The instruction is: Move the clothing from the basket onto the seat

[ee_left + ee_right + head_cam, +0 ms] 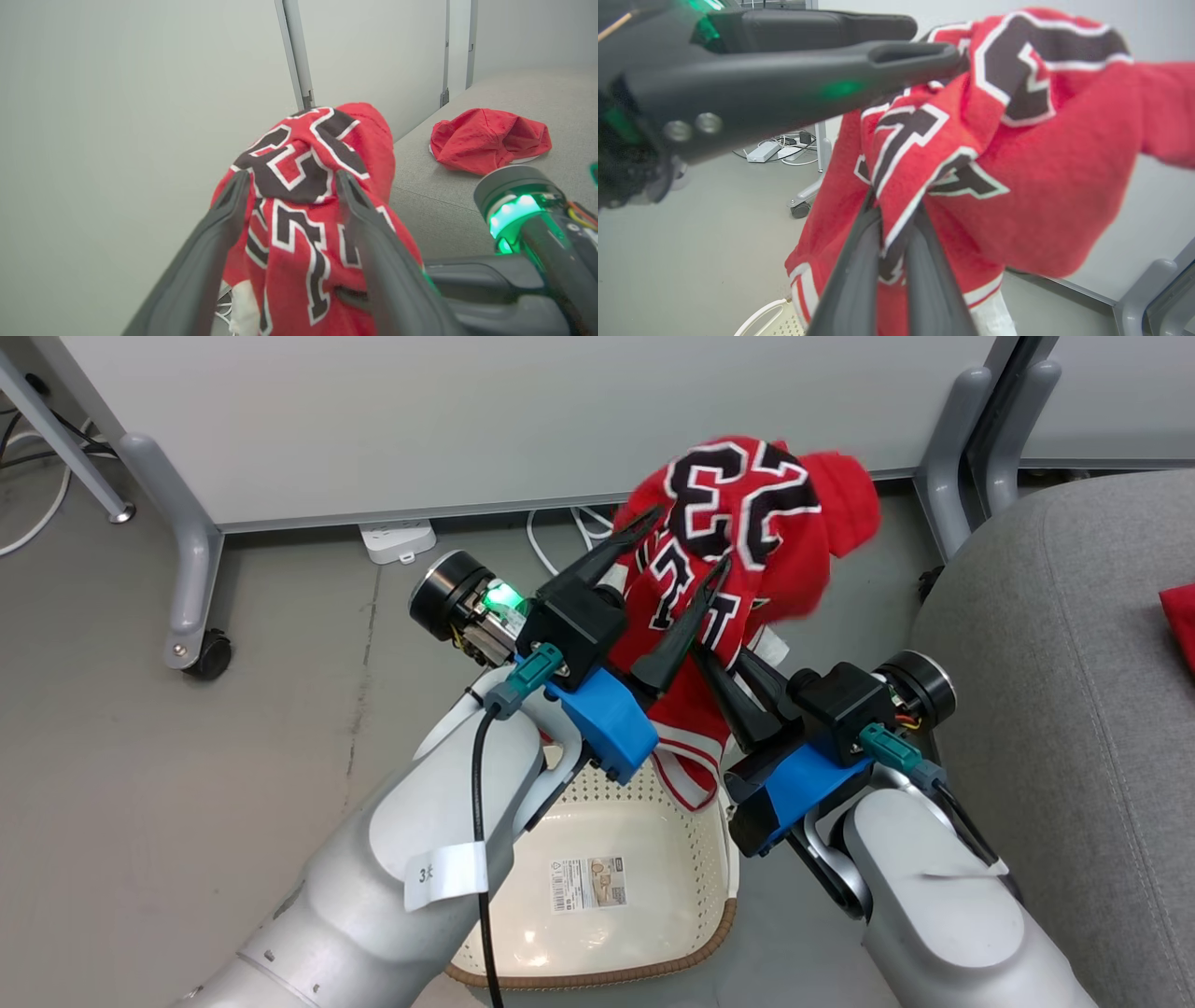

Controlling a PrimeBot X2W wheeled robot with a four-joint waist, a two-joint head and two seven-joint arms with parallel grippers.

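**Jersey held up by one gripper, basket half hidden**

The right gripper (719,663) has its fingers pinched tight on a fold of the red jersey (747,513). It holds the jersey up over the far end of the basket (695,947), beside the seat (1055,691). The left gripper (692,535) is spread wide in front of the cloth; I cannot tell whether its fingers touch it. The left forearm covers much of the basket, and the jersey's far end is blurred. The plain red garment (488,140) lies on the seat, cut off at the head view's edge.
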